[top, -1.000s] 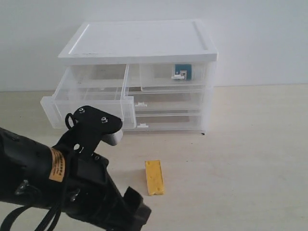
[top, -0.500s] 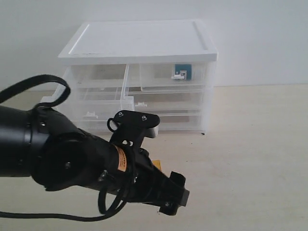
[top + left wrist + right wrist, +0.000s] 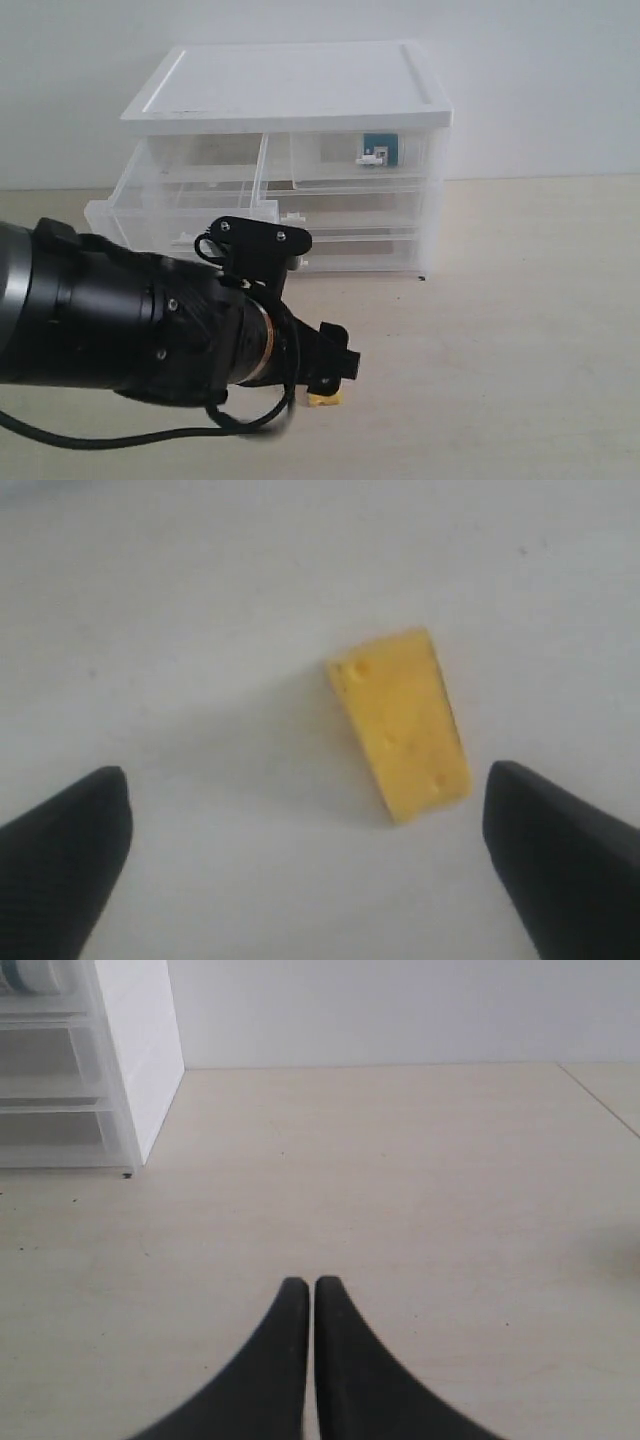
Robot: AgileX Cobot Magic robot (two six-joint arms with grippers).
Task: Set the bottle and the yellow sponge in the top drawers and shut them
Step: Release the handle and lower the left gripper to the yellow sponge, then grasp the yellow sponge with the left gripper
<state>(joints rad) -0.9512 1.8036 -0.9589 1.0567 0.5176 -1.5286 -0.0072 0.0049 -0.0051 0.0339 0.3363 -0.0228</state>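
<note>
The yellow sponge lies flat on the table; in the exterior view only its near end shows under the left arm. My left gripper hangs open above it, with the sponge just beyond the gap, nearer one finger. The bottle's teal label shows through the top right drawer, which looks pushed in. The top left drawer is pulled out. My right gripper is shut on nothing, well above bare table.
The white-topped drawer unit stands at the back against the wall, with two full-width drawers under the top ones. Its side shows in the right wrist view. The left arm fills the near left of the exterior view.
The left arm has swung right and turned over the sponge, now covering most of it in the exterior view. The drawers and the bottle have not moved.
</note>
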